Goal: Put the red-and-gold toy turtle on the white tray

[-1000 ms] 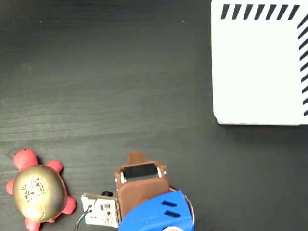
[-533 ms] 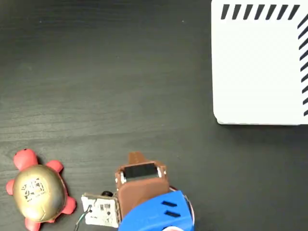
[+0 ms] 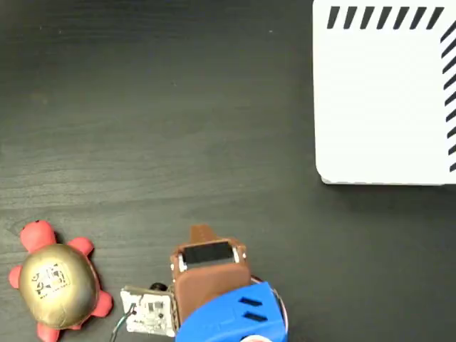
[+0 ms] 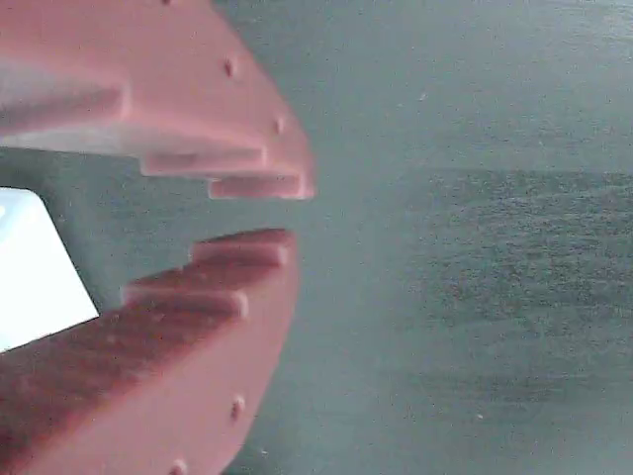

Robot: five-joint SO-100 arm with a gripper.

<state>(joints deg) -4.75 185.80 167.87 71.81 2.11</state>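
My end effector (image 4: 282, 213) is open a small way, teeth apart, holding nothing, over the dark bench (image 3: 178, 121). The turtle (image 3: 57, 285) sits at the fixed view's lower left, well apart from the tray (image 3: 385, 100) at upper right.

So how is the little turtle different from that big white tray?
The red-and-gold toy turtle is small, round and domed; the white tray is far bigger, flat and rectangular. The turtle is shiny gold with red head and feet; the tray is plain white with black stripes along two edges. Both lie on the dark table, far apart, untouched by the gripper.
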